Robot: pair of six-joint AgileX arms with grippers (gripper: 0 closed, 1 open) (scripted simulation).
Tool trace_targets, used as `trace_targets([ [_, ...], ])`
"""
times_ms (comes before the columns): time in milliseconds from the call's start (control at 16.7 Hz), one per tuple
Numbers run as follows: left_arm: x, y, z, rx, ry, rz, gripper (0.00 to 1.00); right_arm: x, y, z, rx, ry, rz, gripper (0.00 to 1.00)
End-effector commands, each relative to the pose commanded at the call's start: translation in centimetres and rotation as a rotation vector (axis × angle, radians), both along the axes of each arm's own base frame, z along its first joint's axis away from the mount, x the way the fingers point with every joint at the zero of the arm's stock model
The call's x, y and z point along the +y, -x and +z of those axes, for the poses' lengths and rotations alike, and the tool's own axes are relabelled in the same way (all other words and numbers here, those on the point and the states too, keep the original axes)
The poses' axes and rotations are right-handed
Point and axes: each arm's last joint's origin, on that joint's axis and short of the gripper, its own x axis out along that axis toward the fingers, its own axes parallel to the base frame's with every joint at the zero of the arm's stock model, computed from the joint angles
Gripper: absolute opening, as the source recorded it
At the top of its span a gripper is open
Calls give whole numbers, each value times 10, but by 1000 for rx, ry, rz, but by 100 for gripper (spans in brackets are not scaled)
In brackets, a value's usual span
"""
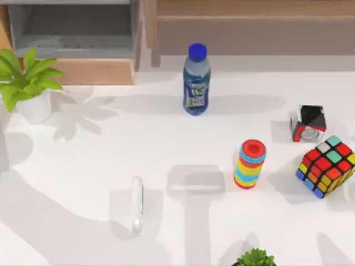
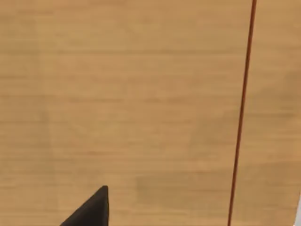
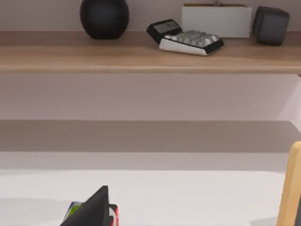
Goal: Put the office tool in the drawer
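Note:
The office tool (image 1: 137, 205), a slim pale silvery bar, lies flat on the white table at the front left of centre, pointing front to back. The drawer (image 1: 72, 47) stands open at the back left, with grey inside walls and a tan wood front panel (image 1: 94, 71); nothing lies in it. A black part of my left gripper (image 2: 91, 212) shows in the left wrist view, close against a tan wood surface. In the right wrist view a black part of my right gripper (image 3: 94, 209) hangs over the white table, facing the shelf.
A blue bottle (image 1: 196, 80) stands at the back centre. On the right are a stack of coloured rings (image 1: 250, 164), a puzzle cube (image 1: 327, 166) and a black-white-red cube (image 1: 308, 124). Potted plants (image 1: 30, 83) (image 1: 255, 258) stand left and front. A brown shelf (image 1: 249, 22) runs along the back.

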Motion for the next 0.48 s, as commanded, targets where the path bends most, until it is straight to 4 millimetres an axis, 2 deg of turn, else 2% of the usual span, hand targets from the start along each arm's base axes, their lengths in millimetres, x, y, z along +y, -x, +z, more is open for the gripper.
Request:
trace_targets([
  [480,0,0,0,0,0,0,40,0,0,0,0,0,0,100],
])
